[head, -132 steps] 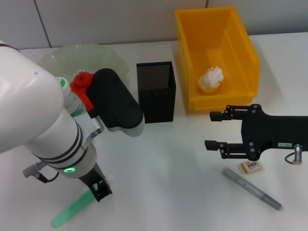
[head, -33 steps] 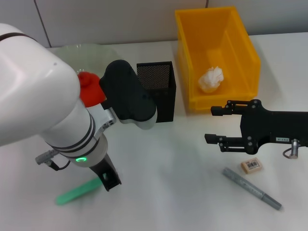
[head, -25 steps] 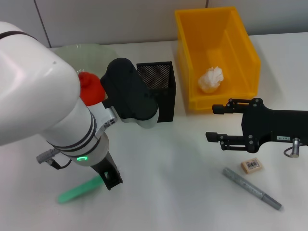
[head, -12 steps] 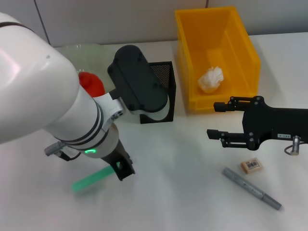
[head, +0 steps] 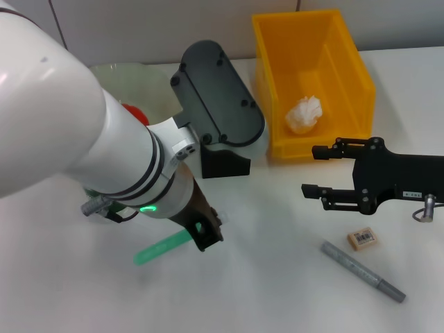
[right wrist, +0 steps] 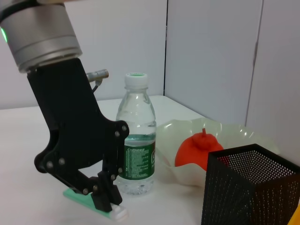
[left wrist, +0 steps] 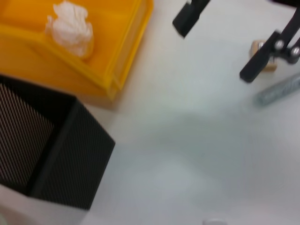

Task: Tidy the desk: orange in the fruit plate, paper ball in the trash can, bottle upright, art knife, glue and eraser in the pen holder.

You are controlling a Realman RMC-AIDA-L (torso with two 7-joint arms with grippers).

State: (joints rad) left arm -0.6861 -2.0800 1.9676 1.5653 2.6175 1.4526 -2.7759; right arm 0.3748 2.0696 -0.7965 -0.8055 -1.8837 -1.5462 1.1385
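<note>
Green glue stick [head: 163, 245]: clamped at one end in my left gripper [head: 202, 236], the rest jutting out toward 8 o'clock low over the table [head: 263, 291]. The right wrist view confirms my fingers closed on it, its white tip showing below them.

Step in hand, as I judge it: carry the glue to the black mesh pen holder [right wrist: 243, 187], which sits at about 12 o'clock from my left gripper, largely hidden behind my own forearm in the head view. To do it well I should lift clear of the rim, tip the stick toward vertical, centre it over the mouth, and only then let go.

Right gripper [head: 320, 171]: spread wide, holding nothing, hovering at 3 o'clock from the left one.

Outstanding: eraser [head: 363, 238] and grey art knife [head: 362, 271] on the table, at 4 and 5 o'clock from the right gripper.

Done, by the look of things: paper ball [head: 304, 114] in the yellow trash can [head: 347, 62]; bottle [right wrist: 136, 136] upright; orange [right wrist: 200, 149] in the clear fruit plate [right wrist: 173, 129].
</note>
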